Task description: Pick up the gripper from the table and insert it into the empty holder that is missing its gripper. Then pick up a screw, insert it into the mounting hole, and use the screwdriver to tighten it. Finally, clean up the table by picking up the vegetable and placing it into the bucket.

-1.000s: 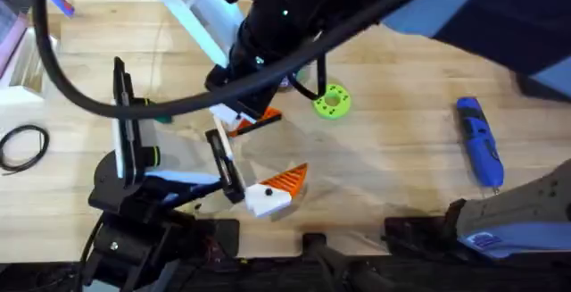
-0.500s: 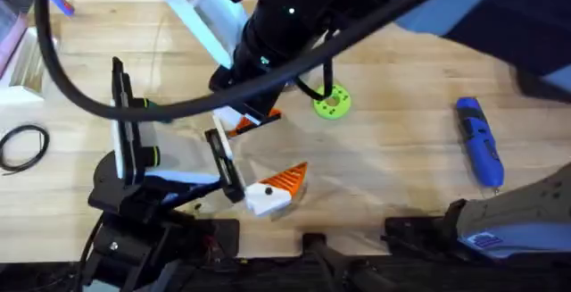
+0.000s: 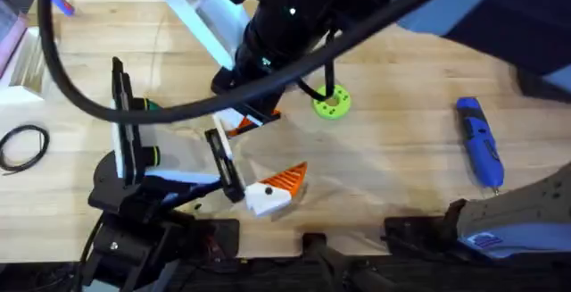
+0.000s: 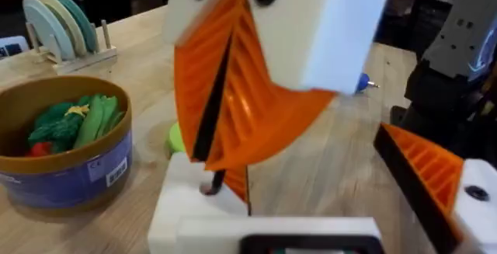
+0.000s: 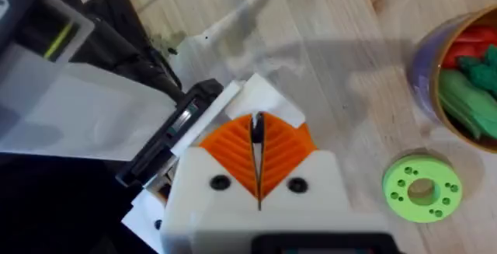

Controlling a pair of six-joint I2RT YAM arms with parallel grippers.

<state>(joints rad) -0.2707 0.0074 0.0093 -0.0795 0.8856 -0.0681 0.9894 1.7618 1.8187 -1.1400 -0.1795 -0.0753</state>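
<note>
The right gripper (image 5: 256, 130) is hanging at the middle of the right wrist picture, its orange ribbed pads (image 4: 256, 106) pressing together. A thin dark sliver is showing at their tips; I cannot tell what it is. It is hovering just above the holder (image 5: 175, 141), whose black bracket is lying towards the lower left of that picture.

In the overhead picture, the gripper (image 3: 275, 189) is sitting a little below and left of centre. Its white block is touching the holder's lower end and its orange finger is pointing to the upper right. A large dark arm is crossing the upper middle above it.

The left gripper (image 4: 264, 234) is showing as a white block at the bottom edge of its own picture, and I cannot tell how it is set.

The screwdriver (image 3: 479, 140) is lying alone at the right of the overhead picture, well apart from the rest. The bucket (image 4: 70, 172) is standing at the left of the left wrist picture, with green toy vegetables (image 4: 85, 118) lying inside it. A light green disc (image 5: 422, 188) is lying near the bucket
</note>
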